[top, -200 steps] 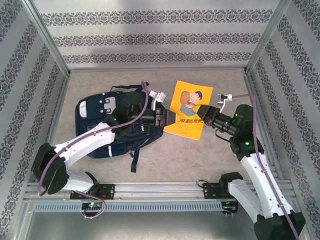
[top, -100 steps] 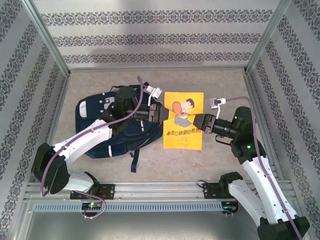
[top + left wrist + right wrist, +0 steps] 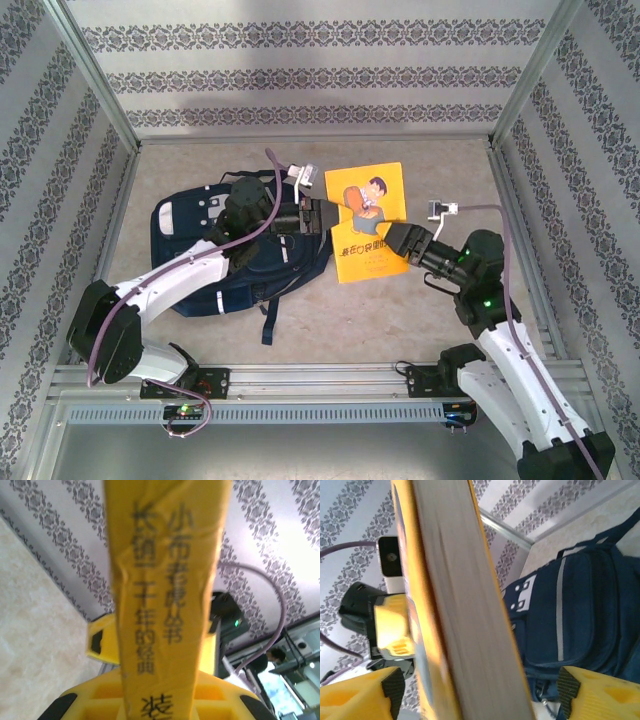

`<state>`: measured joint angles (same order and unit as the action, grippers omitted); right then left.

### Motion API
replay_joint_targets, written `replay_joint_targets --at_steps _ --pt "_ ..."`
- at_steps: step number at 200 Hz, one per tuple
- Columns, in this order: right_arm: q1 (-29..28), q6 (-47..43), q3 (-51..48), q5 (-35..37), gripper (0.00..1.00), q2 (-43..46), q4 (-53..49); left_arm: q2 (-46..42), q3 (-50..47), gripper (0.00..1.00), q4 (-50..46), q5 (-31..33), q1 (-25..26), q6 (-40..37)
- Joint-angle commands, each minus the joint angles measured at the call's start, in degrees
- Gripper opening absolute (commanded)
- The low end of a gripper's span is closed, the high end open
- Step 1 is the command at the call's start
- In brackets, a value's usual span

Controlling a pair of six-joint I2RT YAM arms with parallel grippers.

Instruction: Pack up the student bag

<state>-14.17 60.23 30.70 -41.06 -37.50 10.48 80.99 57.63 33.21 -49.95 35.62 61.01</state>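
Two arms reached in from the near edge of the counter (image 3: 420, 320), and their two tools shared one yellow book (image 3: 368, 225). The left tool (image 3: 318, 215) clamped its spine, the right tool (image 3: 397, 240) was opening around its page edge. One student bag (image 3: 190, 215) lay flat just left of the book. Half a second before, the book sat nearer and squarer; it had since shifted farther back and tilted.

Between the jaws of your right gripper (image 3: 398, 238) the book (image 3: 455, 605) shows a matt, grey-white paper page block edged by a glossy yellow cover. Between the jaws of your left gripper (image 3: 322, 215) its spine looks like creased, faintly shiny card. Both pairs of jaws are smooth yellow plastic with matt black pads. Beyond the right jaws, the student bag (image 3: 580, 605) is matt navy woven cloth. The table (image 3: 30, 630) beside the left jaws looks smooth and mottled like stone.
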Motion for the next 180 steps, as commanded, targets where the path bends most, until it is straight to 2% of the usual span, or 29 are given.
replay_joint_targets --at_steps 1,34,67,91,118,142,180 --pt "-2.3 9.5 -4.4 8.6 0.85 3.3 12.6 -3.5 1.5 0.00 12.6 7.2 0.2 4.3" --pt "-6.4 13.6 -10.2 17.8 0.90 9.2 20.2 -5.9 1.4 0.00 9.7 13.0 0.2 1.6" --pt "-11.6 12.7 -13.4 25.1 0.94 11.8 22.3 -6.2 -0.4 0.00 12.7 16.7 0.2 3.0" --pt "-15.7 11.8 -13.9 29.4 0.95 8.5 26.9 -5.3 -1.5 0.00 16.0 18.0 0.2 5.3" --pt "-19.5 10.3 -11.9 30.6 0.94 0.8 35.4 -4.5 -2.9 0.00 18.5 19.8 0.2 7.4" --pt "-22.2 7.4 -8.4 31.2 0.90 -4.5 39.7 -3.9 -3.9 0.00 20.0 21.2 0.5 8.9" --pt "-23.2 3.9 -6.4 36.4 0.74 -6.1 38.9 -3.8 -6.0 0.00 20.7 23.5 1.4 9.7"
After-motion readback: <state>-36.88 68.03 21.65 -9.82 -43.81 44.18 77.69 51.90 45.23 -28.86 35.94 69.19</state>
